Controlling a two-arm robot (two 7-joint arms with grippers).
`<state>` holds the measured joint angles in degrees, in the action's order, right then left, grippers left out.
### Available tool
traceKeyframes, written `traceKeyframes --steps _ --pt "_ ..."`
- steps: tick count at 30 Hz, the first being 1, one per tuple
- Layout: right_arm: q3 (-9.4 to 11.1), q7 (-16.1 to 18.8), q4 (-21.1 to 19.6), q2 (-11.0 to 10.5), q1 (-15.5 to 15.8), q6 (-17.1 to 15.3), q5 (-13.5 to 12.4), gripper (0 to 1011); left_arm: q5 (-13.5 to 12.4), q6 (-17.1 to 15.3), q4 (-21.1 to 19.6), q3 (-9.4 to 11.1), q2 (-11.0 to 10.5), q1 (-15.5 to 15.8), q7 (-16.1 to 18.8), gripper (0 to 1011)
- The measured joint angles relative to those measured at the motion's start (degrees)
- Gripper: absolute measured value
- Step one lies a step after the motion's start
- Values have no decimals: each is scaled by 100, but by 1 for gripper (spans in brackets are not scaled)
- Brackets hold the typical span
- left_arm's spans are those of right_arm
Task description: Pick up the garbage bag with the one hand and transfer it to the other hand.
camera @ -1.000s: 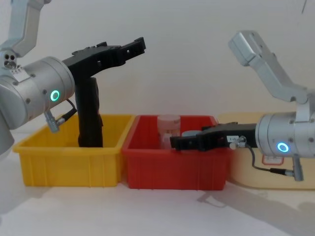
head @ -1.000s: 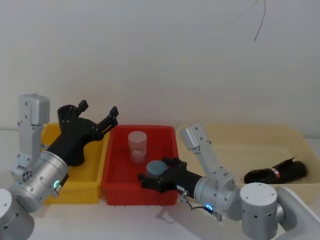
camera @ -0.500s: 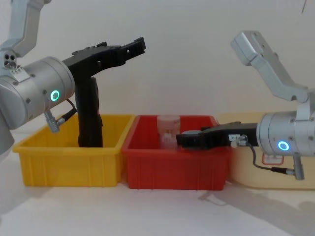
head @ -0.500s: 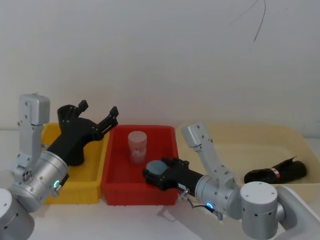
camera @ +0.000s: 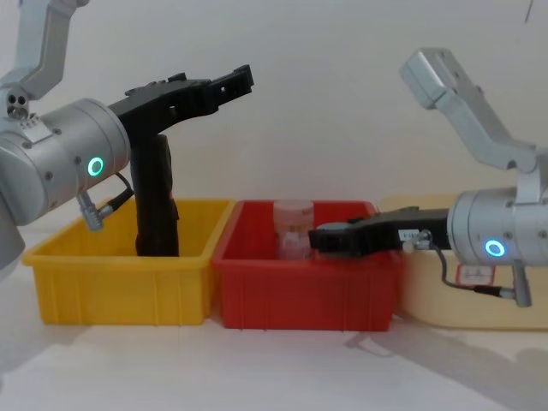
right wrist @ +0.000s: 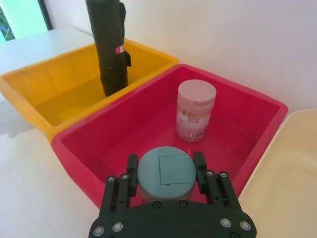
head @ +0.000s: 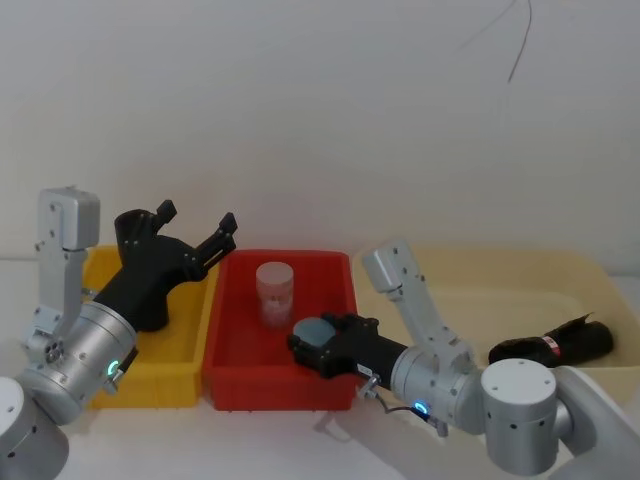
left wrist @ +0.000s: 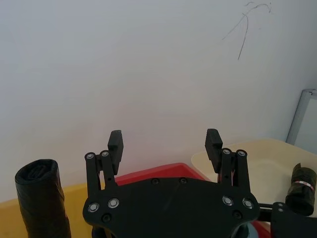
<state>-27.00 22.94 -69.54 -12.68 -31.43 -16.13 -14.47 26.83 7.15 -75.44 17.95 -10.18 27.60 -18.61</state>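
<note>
Black and rolled, the garbage bag (head: 152, 305) stands upright in the yellow bin (head: 180, 360) just beneath the spread left end effector (head: 196, 225) — nearer arm — while the right end effector (right wrist: 165, 171) pinches a grey-lidded jar (right wrist: 166, 171) over the red bin (right wrist: 257, 124).

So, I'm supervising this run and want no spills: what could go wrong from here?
The right gripper holds a blue-lidded jar over the red bin; a slip might drop it onto the pink jar. The open left gripper hovers near the upright garbage bag roll and could tip it.
</note>
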Motion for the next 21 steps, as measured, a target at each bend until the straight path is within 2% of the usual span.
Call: traceKeyframes --steps 8,14,21 --pt "77 -37 -159 -37 -66 25 21 656 0 0 0 0 0 0 0 1001" --pt "247 -162 -344 -93 -145 86 31 656 0 0 0 0 0 0 0 1000" --pt "538 -381 -526 -207 -192 148 52 656 0 0 0 0 -1 0 0 1000"
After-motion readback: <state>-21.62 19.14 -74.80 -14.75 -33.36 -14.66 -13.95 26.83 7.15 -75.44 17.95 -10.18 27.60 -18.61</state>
